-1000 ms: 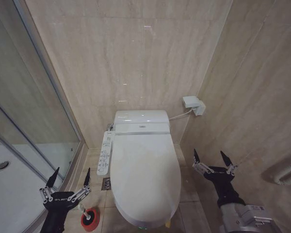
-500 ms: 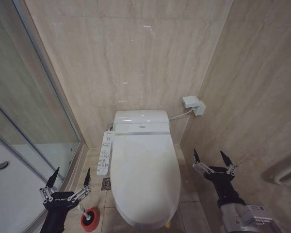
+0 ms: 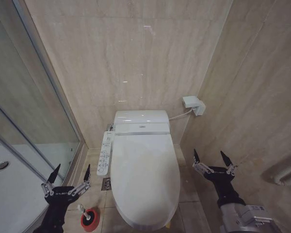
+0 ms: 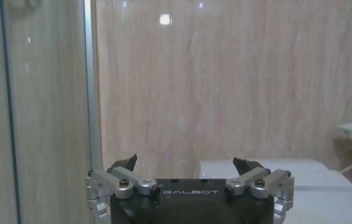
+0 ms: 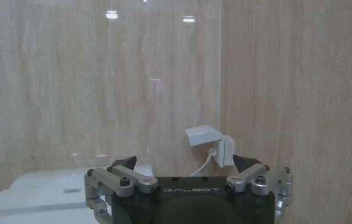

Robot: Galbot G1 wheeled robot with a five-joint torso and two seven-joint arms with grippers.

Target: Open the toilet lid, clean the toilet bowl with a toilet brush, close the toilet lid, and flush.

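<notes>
The toilet lid (image 3: 144, 177) lies shut between both spread grippers.

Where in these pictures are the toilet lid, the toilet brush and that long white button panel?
toilet lid (image 3: 144, 179): head view, middle of the closed cover.
toilet brush (image 3: 81, 208): head view, top of the thin white handle above its red cup.
button panel (image 3: 105, 153): head view, middle of the strip.

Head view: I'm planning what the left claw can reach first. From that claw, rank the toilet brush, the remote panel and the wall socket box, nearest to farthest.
From the left claw, open at lower left:
1. Toilet brush, in its red cup on the floor just below the claw.
2. Remote panel, along the toilet's left side, ahead of the claw.
3. Socket box, on the wall beyond the toilet's far right corner.
</notes>
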